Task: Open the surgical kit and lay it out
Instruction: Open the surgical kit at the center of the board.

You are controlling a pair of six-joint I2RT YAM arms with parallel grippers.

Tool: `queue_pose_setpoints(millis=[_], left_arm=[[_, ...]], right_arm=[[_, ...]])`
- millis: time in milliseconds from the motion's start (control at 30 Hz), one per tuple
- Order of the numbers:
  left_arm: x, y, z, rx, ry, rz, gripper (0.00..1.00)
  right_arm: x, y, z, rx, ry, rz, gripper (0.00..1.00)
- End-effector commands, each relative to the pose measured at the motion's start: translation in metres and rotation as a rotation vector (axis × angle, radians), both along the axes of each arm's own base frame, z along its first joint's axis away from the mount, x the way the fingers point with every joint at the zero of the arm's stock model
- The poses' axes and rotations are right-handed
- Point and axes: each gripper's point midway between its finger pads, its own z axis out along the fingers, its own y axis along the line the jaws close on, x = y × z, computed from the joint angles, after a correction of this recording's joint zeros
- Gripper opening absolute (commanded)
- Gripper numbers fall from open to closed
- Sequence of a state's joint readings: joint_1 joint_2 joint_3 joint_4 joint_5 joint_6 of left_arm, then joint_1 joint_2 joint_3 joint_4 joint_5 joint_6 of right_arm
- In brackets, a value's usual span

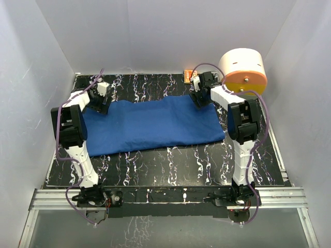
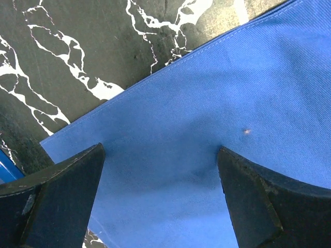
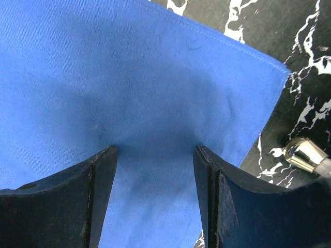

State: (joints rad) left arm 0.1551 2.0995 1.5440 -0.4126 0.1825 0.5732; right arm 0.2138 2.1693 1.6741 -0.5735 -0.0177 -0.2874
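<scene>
Walls of plain white close in the black, white-veined table (image 1: 181, 165). Across its middle the royal-blue cloth wrap (image 1: 155, 124) lies spread flat, long axis running left to right. A cream-and-orange cylinder (image 1: 243, 64) stands at the far right corner. The left gripper (image 2: 160, 149) hangs over the wrap's far left corner, jaws wide apart, nothing pinched. The right gripper (image 3: 155, 149) is over its far right corner, likewise released. A small orange box (image 1: 189, 76) sits by the far edge.

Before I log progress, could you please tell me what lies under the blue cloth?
Only the black marbled table shows around the blue cloth. The cloth covers whatever lies beneath; a shiny metal tip sits beside one corner.
</scene>
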Motion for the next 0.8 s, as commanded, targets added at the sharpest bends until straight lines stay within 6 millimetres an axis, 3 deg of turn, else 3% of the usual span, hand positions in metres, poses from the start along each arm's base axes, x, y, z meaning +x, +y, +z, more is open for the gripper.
queue_pose_setpoints(millis=[0, 367, 533, 700, 767], left_arm=[[0.006, 0.018, -0.015, 0.109, 0.01, 0.01, 0.89], [0.04, 0.037, -0.054, 0.232, 0.002, 0.016, 0.88], [0.06, 0.039, -0.063, 0.236, 0.004, 0.015, 0.87], [0.061, 0.026, -0.059, 0.214, 0.014, -0.012, 0.87], [0.061, 0.02, -0.05, 0.191, 0.01, -0.014, 0.87]], right_arm=[[0.018, -0.004, 0.009, -0.015, -0.048, -0.013, 0.59], [0.003, -0.036, -0.031, -0.041, 0.023, -0.131, 0.57], [0.012, -0.053, -0.039, -0.076, 0.019, -0.16, 0.56], [0.027, -0.058, -0.038, -0.087, -0.002, -0.131, 0.56], [0.034, -0.053, -0.028, -0.06, -0.02, -0.107, 0.56]])
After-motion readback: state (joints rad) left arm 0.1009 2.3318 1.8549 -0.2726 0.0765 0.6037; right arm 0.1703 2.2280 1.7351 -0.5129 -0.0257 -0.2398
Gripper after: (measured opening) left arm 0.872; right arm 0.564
